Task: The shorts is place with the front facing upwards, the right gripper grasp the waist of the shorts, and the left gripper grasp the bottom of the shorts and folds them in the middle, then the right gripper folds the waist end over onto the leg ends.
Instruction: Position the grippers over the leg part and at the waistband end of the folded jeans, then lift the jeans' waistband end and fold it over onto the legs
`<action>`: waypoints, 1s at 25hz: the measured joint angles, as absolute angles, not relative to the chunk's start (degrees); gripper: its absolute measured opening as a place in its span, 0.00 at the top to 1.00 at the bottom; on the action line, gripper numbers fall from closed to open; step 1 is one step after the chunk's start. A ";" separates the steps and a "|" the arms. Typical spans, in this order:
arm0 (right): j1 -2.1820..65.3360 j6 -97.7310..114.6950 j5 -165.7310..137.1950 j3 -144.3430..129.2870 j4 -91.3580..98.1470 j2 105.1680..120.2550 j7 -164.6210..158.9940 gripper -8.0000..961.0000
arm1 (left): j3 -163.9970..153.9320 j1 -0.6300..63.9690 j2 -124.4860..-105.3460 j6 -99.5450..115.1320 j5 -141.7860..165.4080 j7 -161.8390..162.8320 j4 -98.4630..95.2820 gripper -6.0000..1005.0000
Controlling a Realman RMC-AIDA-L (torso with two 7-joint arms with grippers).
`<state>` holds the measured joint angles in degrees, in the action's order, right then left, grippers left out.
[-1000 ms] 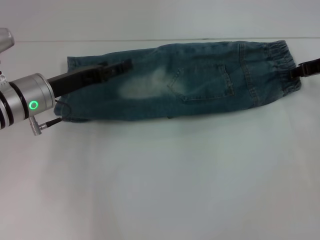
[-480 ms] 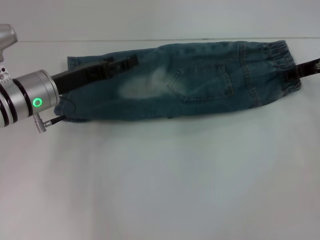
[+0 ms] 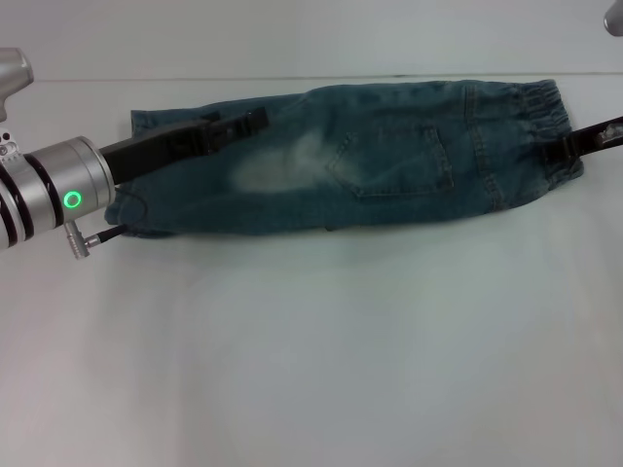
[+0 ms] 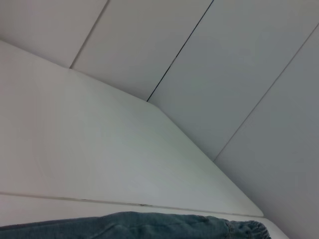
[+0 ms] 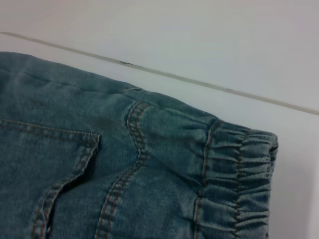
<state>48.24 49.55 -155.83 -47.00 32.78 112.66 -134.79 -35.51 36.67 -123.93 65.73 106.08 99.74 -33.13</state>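
No brand mark, label or printed text can be read on any item in view.

Item count: one pair of shorts, two grippers, one table.

1. The table (image 3: 311, 350) is a plain white surface. Its near half carries nothing but bare top.

2. The shorts (image 3: 389, 156) lie flat on the far half of the table, already folded lengthwise into a single long strip that runs left to right. One pale faded patch (image 3: 277, 170) and one stitched patch pocket (image 3: 394, 161) face upward. The leg ends (image 3: 141, 131) are at the robot's left; the waist of the shorts (image 3: 545, 122), a crinkled elastic band, is at the robot's right. The right wrist view shows the gathered band (image 5: 239, 184) and tan double stitching at close range.

3. The left gripper (image 3: 234, 126) reaches in from the left on a silver wrist with one glowing green ring (image 3: 71, 200). Its black fingers lie over the leg portion of the shorts, near the far edge, just left of the faded patch. Whether these fingers are clenched or released cannot be told. The left wrist view shows only the far edge of the denim, the table and wall panels.

4. The right gripper (image 3: 560, 148) enters from the right edge. Its black fingers meet the waist of the shorts at the near part of the band. Whether they clamp the fabric cannot be told.
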 joint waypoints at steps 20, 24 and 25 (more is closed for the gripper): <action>46.75 49.27 -152.65 -47.29 33.48 112.37 -132.57 0.46 | -35.50 36.74 -123.92 65.56 106.08 99.75 -32.08 0.07; 45.72 52.76 -147.72 -46.16 33.94 110.52 -132.05 0.46 | -35.50 36.74 -123.92 65.57 106.08 99.73 -31.87 0.07; 45.55 53.49 -147.00 -45.60 33.91 109.96 -132.10 0.46 | -35.50 36.74 -123.92 65.56 106.08 99.70 -31.84 0.07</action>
